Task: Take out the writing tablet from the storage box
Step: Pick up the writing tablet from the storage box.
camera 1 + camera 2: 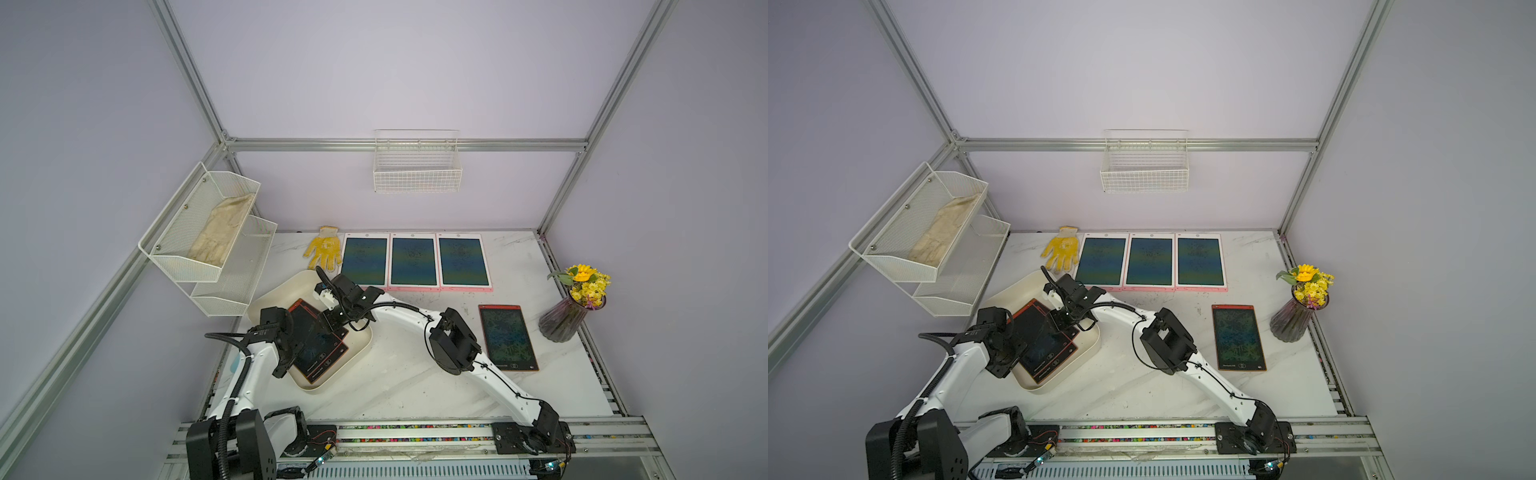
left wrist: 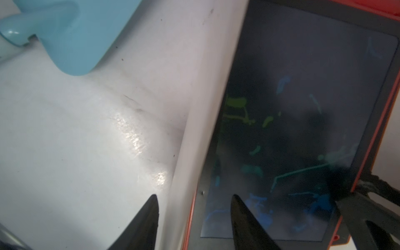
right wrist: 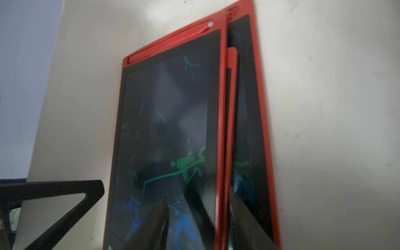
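Note:
The cream-white storage box (image 1: 282,296) (image 1: 1013,294) sits at the table's left and holds a stack of red-framed writing tablets. The top tablet (image 1: 322,353) (image 1: 1045,353) (image 3: 168,108) lies skewed over the lower ones (image 3: 244,108). At the box's left side my left gripper (image 1: 296,348) (image 1: 1017,350) (image 2: 194,197) is open. One finger is outside the box wall (image 2: 194,108) and the other is over the tablet screen (image 2: 303,108). My right gripper (image 1: 332,328) (image 1: 1059,326) (image 3: 198,197) is open astride the top tablet's long red edge.
Three pink-framed tablets (image 1: 413,259) lie in a row at the back, beside a yellow glove (image 1: 324,249). Another red tablet (image 1: 506,336) lies right of centre, near a flower vase (image 1: 567,318). A mesh shelf (image 1: 208,241) and a wire basket (image 1: 417,166) hang on the walls. A blue object (image 2: 65,32) lies outside the box.

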You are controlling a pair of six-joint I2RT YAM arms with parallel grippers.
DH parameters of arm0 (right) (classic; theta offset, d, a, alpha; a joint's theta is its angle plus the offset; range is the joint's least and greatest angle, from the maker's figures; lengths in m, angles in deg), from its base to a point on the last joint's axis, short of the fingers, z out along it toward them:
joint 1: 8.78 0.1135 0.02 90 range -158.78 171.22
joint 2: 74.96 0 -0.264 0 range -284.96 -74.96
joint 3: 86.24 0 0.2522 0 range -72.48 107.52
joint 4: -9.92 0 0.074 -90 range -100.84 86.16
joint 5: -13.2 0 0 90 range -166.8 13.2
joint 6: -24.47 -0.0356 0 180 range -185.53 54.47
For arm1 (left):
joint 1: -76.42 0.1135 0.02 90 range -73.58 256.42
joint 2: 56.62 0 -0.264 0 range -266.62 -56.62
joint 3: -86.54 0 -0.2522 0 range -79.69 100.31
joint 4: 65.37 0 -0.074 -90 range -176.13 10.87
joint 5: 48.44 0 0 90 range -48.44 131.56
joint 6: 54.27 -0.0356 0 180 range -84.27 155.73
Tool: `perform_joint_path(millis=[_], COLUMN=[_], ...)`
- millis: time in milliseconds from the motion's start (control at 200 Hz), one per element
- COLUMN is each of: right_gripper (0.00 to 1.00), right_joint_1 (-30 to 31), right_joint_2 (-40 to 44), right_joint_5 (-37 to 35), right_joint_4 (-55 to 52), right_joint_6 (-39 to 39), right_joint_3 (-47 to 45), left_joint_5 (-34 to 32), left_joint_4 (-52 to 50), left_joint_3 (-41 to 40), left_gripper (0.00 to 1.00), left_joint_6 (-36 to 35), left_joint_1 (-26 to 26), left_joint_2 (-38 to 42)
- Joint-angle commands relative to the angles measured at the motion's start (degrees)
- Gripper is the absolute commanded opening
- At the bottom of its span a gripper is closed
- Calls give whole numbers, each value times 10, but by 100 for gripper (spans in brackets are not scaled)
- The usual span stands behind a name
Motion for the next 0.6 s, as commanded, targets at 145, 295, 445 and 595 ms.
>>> perform_joint_path(millis=[145, 295, 445, 595], right_gripper=[49, 49, 48, 48], right_joint_1=[13, 13, 16, 15], right_joint_2=[-13, 4, 21, 50], right_joint_5=[-22, 28, 102, 138], right_joint_4=[-70, -62, -51, -29], right_joint_6=[-6, -5, 12, 9], right_joint_3=[-14, -47, -58, -78], left_joint_5=[39, 34, 34, 33], left_joint_4=[30, 31, 33, 33], left_joint_3=[-18, -23, -25, -26], left_gripper=[48, 46, 45, 44], left_joint_6=[-15, -14, -15, -12], left_joint_1=[2, 1, 2, 2], left_joint_2=[8, 2, 6, 10])
